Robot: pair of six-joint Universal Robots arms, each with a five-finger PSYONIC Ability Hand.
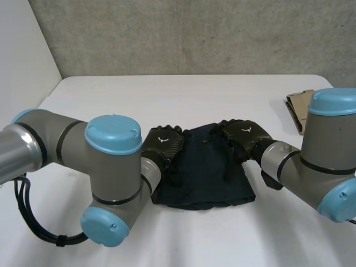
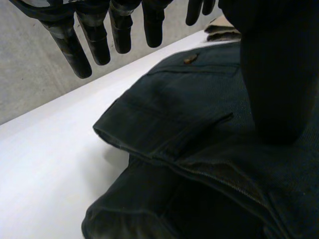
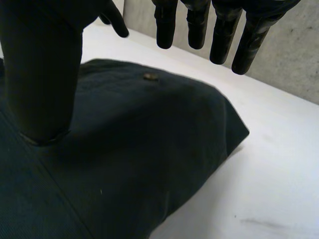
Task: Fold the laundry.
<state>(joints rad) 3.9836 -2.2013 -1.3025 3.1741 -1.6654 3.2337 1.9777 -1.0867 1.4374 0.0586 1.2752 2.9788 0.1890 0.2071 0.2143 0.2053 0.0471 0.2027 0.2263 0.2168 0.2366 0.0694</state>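
Garment (image 1: 207, 172): dark, folded, lying mid-tabletop (image 1: 167, 94) between the arms.
Left hand (image 1: 163, 143): at the garment's left edge, fingers (image 2: 70, 50) straight and apart above the cloth, thumb down on it.
Right hand (image 1: 245, 135): at the far right corner, fingers (image 3: 219, 42) straight, thumb on the cloth.
Folded tan garment: far right, well apart.

I see the white bench (image 1: 222, 94) brightly and evenly lit, seemingly from overhead. The dark garment (image 1: 206, 172) casts a soft, narrow shadow at its edge, and its folds sink almost to black in both wrist views.
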